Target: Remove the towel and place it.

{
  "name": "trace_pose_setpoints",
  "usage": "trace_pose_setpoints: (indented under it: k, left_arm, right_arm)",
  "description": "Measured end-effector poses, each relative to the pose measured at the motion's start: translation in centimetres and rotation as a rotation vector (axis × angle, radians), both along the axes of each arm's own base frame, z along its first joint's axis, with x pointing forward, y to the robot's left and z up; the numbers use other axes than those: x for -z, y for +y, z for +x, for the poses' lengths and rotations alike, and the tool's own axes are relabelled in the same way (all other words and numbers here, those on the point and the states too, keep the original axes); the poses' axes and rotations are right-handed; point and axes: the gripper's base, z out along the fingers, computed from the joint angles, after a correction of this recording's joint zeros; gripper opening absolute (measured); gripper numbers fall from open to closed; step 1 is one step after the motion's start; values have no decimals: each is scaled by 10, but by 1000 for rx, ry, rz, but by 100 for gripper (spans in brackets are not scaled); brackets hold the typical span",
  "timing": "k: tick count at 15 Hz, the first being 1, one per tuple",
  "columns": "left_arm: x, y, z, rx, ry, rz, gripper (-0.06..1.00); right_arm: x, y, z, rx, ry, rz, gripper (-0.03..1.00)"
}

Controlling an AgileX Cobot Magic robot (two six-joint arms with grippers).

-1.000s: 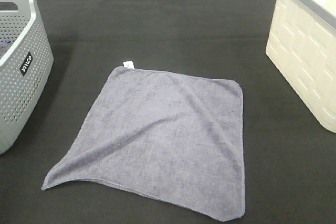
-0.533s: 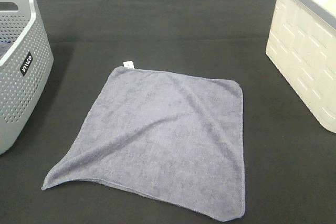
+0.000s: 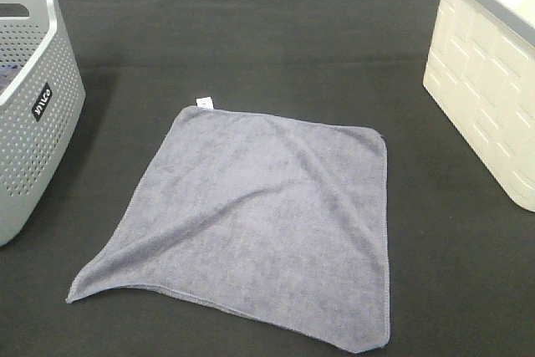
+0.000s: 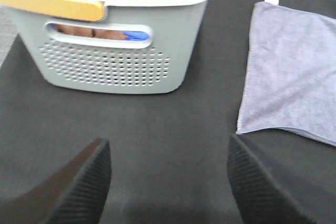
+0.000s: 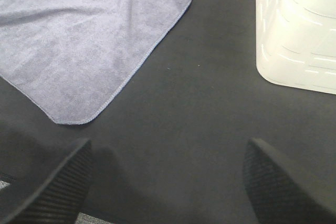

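A square grey-lavender microfibre towel (image 3: pixel 259 232) w/ stitched edges lies spread flat on the black cloth tabletop (image 3: pixel 276 31), mid-table, turned a bit so its corners point off-square. A small white tag (image 3: pixel 204 103) sticks out at the far corner. Soft creases run diagonally across it; the near-left corner tapers to a thin point. Nothing rests on the towel & nothing touches it.

Neither gripper shows in the high view. In the left wrist view the left gripper (image 4: pixel 168 182) hangs over bare black cloth, its two dark ribbed fingers (image 4: pixel 86 182) set apart w/ nothing between them; the towel (image 4: pixel 294 72) lies off to one side, well apart from the fingers. In the right wrist view the right gripper (image 5: pixel 168 182) also hangs over bare cloth, fingers (image 5: pixel 63 182) spread wide & empty; the towel's (image 5: pixel 79 40) rounded corner is near one finger but not touching.

On the table's left stands a grey perforated plastic laundry basket (image 3: pixel 33 106) w/ a small black label, near the towel's left edge but apart. The left wrist view shows it holding crumpled cloths, brown, blue & grey, poss. more towels, though blur makes that hard to tell. On the right stands a cream-white brick-pattern plastic bin (image 3: pixel 489 98) w/ grey rim, well apart from the towel. Bare black cloth surrounds the towel on the far, left & right sides; its near edge runs close to the frame's bottom.
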Motion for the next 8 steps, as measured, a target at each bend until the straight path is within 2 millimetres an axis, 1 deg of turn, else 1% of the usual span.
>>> trace_pose_setpoints:
  k: [2,5,8]
  left_arm:
    - [0,0,3,25,-22,36,60]
    - [4,-1,11,40,-63,44,61]
    - [4,-3,11,52,-66,38,61]
  right_arm:
    - [0,0,1,0,-5,1,76]
    - [0,0,1,0,-5,1,76]
    - [0,0,1,0,-5,1,76]
